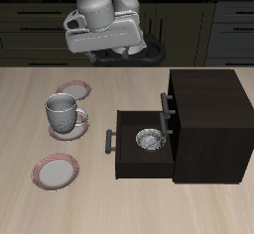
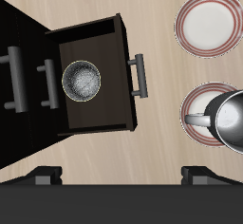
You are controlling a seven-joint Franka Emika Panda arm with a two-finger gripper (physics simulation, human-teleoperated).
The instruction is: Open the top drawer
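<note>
The small dark brown cabinet [image 1: 208, 119] stands on the table. Its top drawer [image 1: 170, 91] is shut, with its grey bar handle [image 1: 166, 104] on the flat front. The handle also shows in the wrist view [image 2: 11, 76]. A lower drawer [image 1: 124, 159] is pulled out and holds a metallic bowl [image 1: 149, 139], also seen in the wrist view [image 2: 82, 78]. My gripper [image 1: 104, 48] hangs high above the table, farther back than the open drawer and apart from the cabinet. It is open and empty; its fingertips [image 2: 43, 176] show spread wide in the wrist view.
A grey mug [image 1: 63, 112] stands on a red-rimmed plate [image 1: 50, 129] beside the open drawer. Another plate [image 1: 71, 89] lies farther back, and a third [image 1: 57, 171] lies near the table's front edge. The open drawer's handle [image 1: 109, 139] juts toward the mug.
</note>
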